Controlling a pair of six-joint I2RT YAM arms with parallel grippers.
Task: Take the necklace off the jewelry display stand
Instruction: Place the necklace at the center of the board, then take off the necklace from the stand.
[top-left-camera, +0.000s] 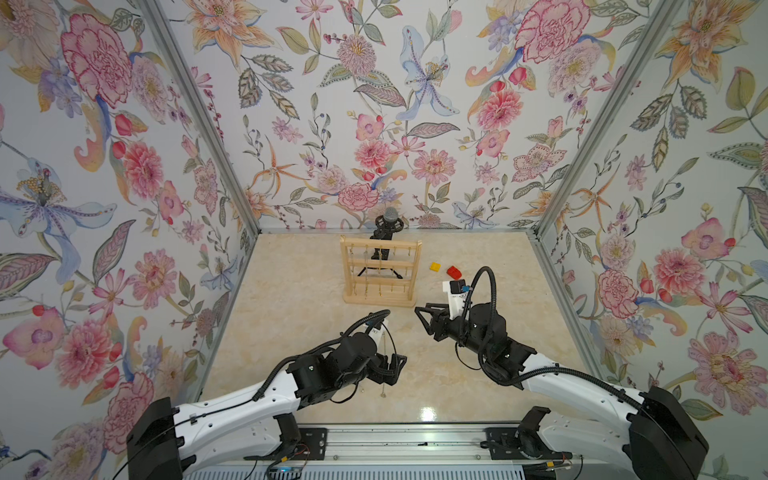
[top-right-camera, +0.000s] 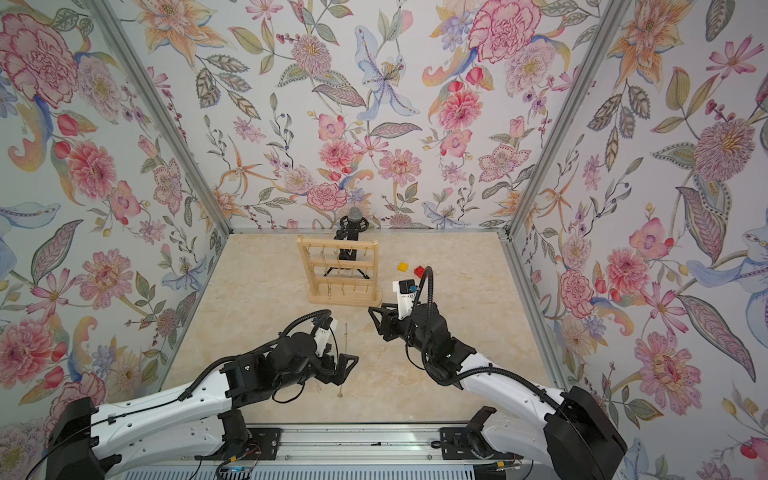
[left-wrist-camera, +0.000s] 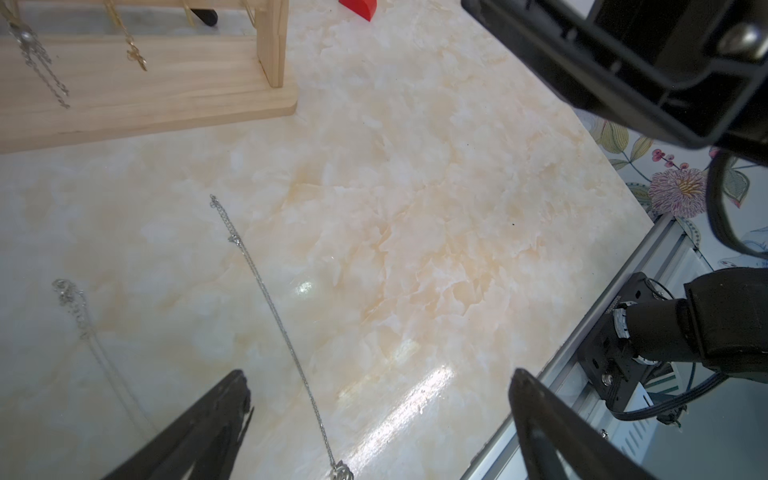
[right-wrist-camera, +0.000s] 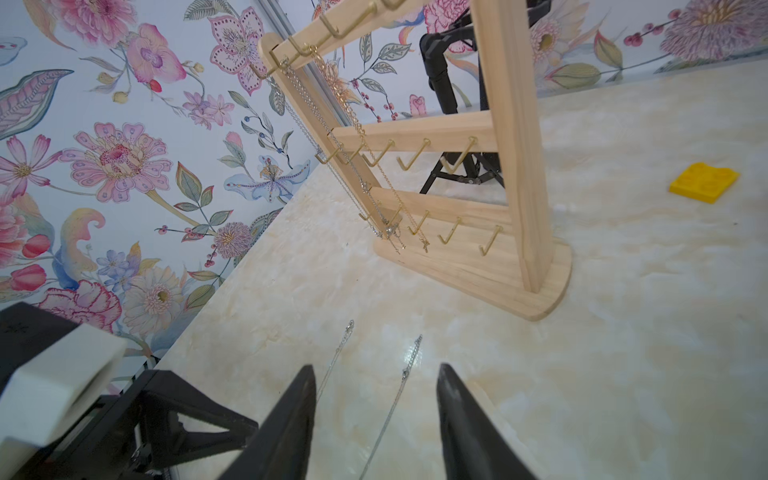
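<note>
The pale wooden jewelry display stand (top-left-camera: 378, 300) (top-right-camera: 345, 297) (left-wrist-camera: 145, 95) (right-wrist-camera: 511, 166) stands upright at the back middle of the marble table. Gold and silver chains (right-wrist-camera: 353, 166) hang from its hooks. Two silver necklaces lie flat on the table side by side in front of the stand, each with a small pendant (left-wrist-camera: 341, 473) at its near end. My left gripper (top-left-camera: 401, 365) (top-right-camera: 351, 365) (left-wrist-camera: 379, 374) hovers over them, open wide and holding nothing. My right gripper (top-left-camera: 424, 309) (top-right-camera: 376, 308) (right-wrist-camera: 377, 368) is open too, high above the table, to the right of the chains' far ends.
A black microphone on a tripod (top-left-camera: 388, 220) stands behind the stand. A yellow brick (top-left-camera: 435, 266) (right-wrist-camera: 704, 183) and a red brick (top-left-camera: 454, 272) (left-wrist-camera: 357, 8) lie to the stand's right. Floral walls close three sides, and a metal rail (top-left-camera: 395, 440) runs along the front.
</note>
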